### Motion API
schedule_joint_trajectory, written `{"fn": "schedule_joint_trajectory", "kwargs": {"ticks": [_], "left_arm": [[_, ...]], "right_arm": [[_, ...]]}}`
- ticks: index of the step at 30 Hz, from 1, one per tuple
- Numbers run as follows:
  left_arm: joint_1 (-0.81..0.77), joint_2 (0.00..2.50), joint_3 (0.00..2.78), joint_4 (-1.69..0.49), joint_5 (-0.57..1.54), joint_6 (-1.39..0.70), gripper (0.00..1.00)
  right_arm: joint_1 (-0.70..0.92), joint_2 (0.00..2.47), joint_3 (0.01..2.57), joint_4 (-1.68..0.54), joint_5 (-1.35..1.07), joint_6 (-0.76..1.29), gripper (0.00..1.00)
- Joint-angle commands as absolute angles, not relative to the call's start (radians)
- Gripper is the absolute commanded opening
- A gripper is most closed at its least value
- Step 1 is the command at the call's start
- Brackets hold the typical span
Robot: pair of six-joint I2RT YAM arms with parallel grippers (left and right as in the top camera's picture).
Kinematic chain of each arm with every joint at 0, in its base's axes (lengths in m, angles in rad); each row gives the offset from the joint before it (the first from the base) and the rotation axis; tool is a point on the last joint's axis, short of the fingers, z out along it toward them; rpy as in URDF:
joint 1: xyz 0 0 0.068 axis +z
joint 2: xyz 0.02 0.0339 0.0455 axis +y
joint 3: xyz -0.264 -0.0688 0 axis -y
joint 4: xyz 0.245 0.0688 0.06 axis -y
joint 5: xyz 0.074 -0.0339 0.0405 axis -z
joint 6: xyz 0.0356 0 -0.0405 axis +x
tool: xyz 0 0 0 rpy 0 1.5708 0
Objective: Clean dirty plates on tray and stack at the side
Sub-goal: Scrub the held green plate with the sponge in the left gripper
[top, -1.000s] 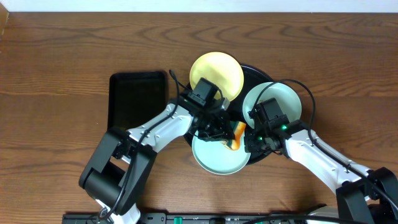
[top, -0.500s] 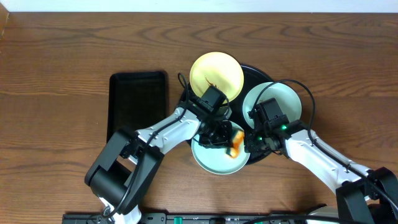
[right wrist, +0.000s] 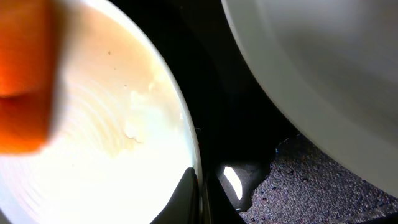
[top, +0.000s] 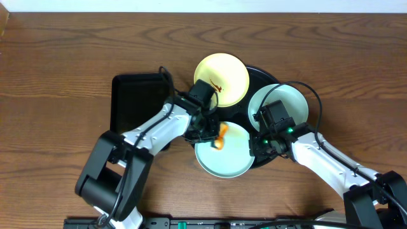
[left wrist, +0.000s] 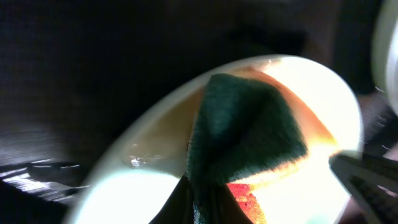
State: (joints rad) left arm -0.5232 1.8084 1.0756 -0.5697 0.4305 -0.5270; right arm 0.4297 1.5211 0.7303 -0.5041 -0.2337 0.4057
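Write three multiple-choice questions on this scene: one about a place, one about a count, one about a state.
1. Where does the sponge rest?
A on the near mint plate
B on a wooden board
C in a sink
2. How many plates are mint green?
A one
B two
C three
3. The left gripper is:
A open and empty
B shut on the sponge
C out of view
Answers: 1 A, the overhead view shows it on that plate; 2 B, the near one and the right mint plate; 3 B, its fingers pinch the sponge.
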Motion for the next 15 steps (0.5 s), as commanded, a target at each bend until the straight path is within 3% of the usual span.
{"fn": "schedule_joint_trajectory", "kwargs": {"ticks": [1,10,15], "left_arm": [[-0.485,1.781,1.059,-0.614,0.19,-0.486,0.07],[-0.478,1.592,1.066,-0.64,0.215,-0.411,0.07],[-0.478,1.441,1.066,-0.69,0.032,-0.411,0.07]], "right_arm": [[0.435,1.525,0.744,-0.512,-0.213,0.403,0.01],[0.435,1.525,0.744,-0.512,-0.213,0.403,0.01],[0.435,1.525,0.744,-0.511,-0.209,0.403,0.01]]}}
